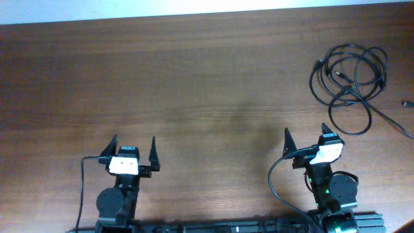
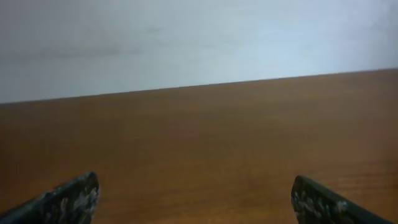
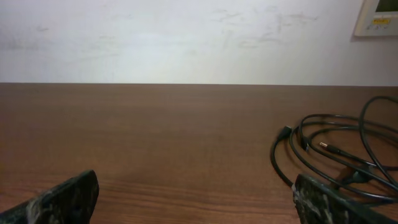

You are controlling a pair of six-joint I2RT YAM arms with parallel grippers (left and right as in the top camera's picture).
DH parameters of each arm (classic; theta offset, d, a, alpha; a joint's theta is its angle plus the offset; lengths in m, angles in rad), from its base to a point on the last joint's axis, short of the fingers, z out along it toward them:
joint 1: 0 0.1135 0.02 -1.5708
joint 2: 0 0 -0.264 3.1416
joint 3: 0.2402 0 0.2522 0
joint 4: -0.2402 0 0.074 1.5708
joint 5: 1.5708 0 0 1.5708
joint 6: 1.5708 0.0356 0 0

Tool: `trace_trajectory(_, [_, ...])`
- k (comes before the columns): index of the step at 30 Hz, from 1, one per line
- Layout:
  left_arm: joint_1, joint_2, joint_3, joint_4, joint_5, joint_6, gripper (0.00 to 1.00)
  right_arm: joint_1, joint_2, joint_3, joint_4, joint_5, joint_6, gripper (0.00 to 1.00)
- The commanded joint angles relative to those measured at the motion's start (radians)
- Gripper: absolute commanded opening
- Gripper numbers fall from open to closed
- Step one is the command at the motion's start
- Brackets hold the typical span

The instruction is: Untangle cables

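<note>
A tangle of black cables (image 1: 349, 81) lies in loose loops on the brown table at the far right. One strand trails off toward the right edge. In the right wrist view the cables (image 3: 339, 152) lie ahead and to the right, with a small plug end showing. My right gripper (image 1: 305, 139) (image 3: 196, 202) is open and empty, near the front edge, below the tangle. My left gripper (image 1: 134, 147) (image 2: 196, 202) is open and empty at the front left, far from the cables.
The wooden table (image 1: 194, 84) runs to a white wall at the back. A small dark plug (image 1: 407, 103) lies at the right edge. A white wall panel (image 3: 376, 17) shows at the upper right of the right wrist view.
</note>
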State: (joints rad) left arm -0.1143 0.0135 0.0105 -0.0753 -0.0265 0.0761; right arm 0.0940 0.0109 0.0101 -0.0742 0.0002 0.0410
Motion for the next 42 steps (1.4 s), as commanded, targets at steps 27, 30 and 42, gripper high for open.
trace_trajectory(27, [0.006, -0.008, -0.002, 0.006, 0.154, 0.053, 0.99, -0.003, -0.008, -0.005, -0.006, 0.005, -0.007, 0.99])
trace_trajectory(30, [0.006, -0.008, -0.002, 0.006, 0.154, 0.053, 0.99, -0.003, -0.008, -0.005, -0.006, 0.005, -0.007, 0.99])
trace_trajectory(42, [0.006, -0.008, -0.002, 0.006, 0.154, 0.053, 0.99, -0.003, -0.008, -0.005, -0.006, 0.005, -0.007, 0.99])
